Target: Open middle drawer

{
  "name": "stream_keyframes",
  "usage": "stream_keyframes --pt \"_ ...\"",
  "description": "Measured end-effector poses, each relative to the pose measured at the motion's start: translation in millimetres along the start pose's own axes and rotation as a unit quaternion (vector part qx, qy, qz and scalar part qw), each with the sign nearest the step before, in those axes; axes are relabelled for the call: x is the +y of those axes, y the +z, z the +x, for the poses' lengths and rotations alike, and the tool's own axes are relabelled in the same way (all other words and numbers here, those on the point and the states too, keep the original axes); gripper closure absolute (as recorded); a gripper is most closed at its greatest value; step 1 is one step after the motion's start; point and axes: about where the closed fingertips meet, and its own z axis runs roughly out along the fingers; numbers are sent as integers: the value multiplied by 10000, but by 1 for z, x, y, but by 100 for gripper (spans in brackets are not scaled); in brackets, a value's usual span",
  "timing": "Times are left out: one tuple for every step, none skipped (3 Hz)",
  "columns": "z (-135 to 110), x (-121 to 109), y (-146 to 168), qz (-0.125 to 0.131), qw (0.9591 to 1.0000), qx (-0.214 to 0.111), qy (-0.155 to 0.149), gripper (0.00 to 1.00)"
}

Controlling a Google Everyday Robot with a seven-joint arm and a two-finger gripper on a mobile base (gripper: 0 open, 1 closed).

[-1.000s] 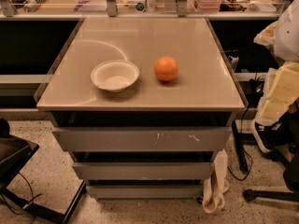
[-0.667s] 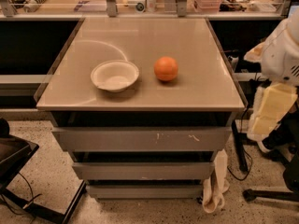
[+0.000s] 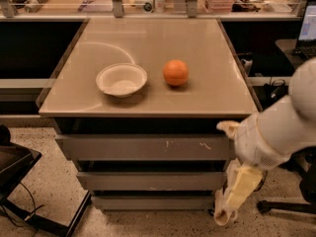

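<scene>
The middle drawer (image 3: pixel 148 180) is a plain grey flat front, the second of three under the table top, and it is shut. My arm comes in from the right. My gripper (image 3: pixel 233 197) points down and to the left at the right end of the drawer fronts, level with the middle and bottom drawers. It covers the right end of the top drawer's front. I cannot see whether it touches the middle drawer.
The wider top drawer (image 3: pixel 123 148) with white scratch marks and the narrow bottom drawer (image 3: pixel 148 202) are shut. A white bowl (image 3: pixel 121 79) and an orange (image 3: pixel 176 72) sit on the table top (image 3: pixel 212 95). A black chair base (image 3: pixel 15 169) stands left. A laptop (image 3: pixel 309 26) is at right.
My arm has swung in from the right edge, down and to the left, and the gripper now hangs at the right end of the drawer fronts. The drawers, bowl and orange have not moved.
</scene>
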Motion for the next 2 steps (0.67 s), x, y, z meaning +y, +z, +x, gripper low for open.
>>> stream_keyframes --pt "-11 45 73 -201 9988 -437 110 0" --pt "-25 66 105 -267 9986 -447 -78 0"
